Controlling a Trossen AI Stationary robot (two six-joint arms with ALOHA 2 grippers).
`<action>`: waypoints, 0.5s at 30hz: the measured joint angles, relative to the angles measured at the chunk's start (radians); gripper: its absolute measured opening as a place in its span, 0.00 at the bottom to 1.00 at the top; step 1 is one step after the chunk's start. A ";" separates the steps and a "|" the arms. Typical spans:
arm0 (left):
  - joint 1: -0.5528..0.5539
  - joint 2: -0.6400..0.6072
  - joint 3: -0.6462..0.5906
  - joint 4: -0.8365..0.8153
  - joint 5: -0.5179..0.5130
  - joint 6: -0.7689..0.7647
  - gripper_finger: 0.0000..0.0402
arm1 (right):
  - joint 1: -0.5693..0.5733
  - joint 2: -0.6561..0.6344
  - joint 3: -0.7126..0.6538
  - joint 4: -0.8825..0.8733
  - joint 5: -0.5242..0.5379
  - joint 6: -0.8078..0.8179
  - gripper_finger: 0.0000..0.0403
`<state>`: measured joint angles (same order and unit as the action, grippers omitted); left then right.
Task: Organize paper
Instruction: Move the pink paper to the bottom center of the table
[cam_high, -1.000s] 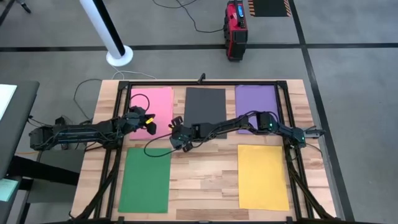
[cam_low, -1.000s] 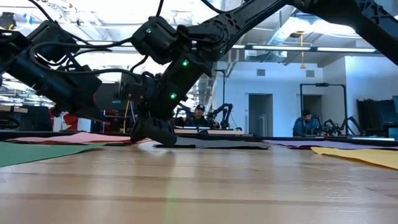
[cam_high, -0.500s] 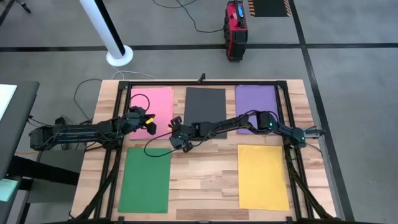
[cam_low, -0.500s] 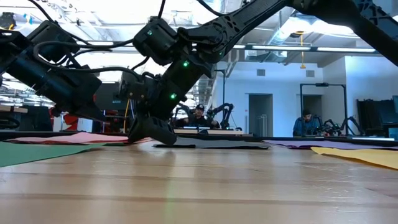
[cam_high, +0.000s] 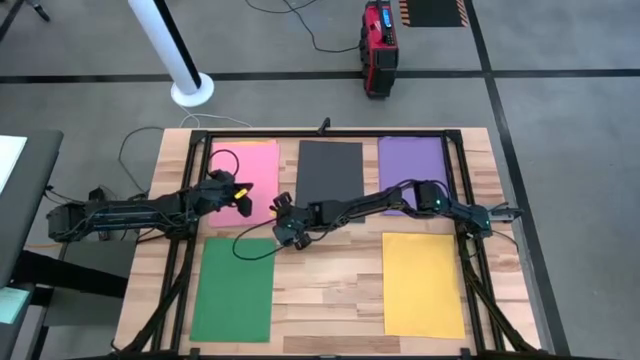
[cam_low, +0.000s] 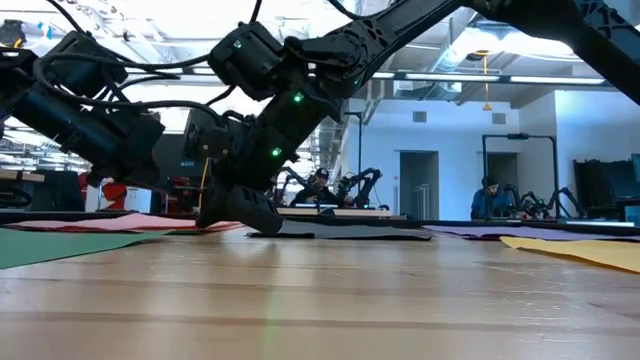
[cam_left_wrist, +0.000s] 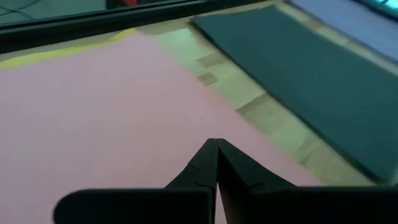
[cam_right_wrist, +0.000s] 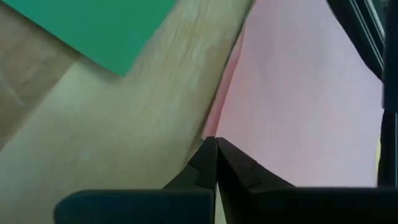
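Right pincer (cam_high: 285, 228) clenched, pinching pink sheet's edge, low at tabletop (cam_high: 330, 285) far-left corner. Left pincer (cam_high: 240, 197) clenched above it. Advisable: press flat, slide slowly, avoid creasing.

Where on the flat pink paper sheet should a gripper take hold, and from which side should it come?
Probably the near right corner of the flat pink paper sheet, approached from the bare wooden tabletop between it and the dark grey paper sheet. The sheet lies flat, so only an edge offers grip. The shut right gripper is pinching that edge; the shut left gripper rests over the sheet.
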<state>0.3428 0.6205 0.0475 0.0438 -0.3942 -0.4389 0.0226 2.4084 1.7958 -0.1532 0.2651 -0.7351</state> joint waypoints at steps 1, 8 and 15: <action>0.000 0.000 0.000 0.015 0.011 0.000 0.00 | 0.003 -0.007 0.000 -0.012 -0.002 0.005 0.00; 0.000 0.000 0.000 0.106 0.058 -0.001 0.00 | 0.041 -0.077 0.000 -0.100 -0.025 0.050 0.00; 0.000 0.000 0.000 0.121 0.069 -0.002 0.00 | 0.091 -0.197 0.001 -0.245 -0.107 0.174 0.00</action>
<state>0.3428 0.6209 0.0475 0.1648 -0.3252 -0.4408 0.1137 2.2116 1.7965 -0.3977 0.1580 -0.5611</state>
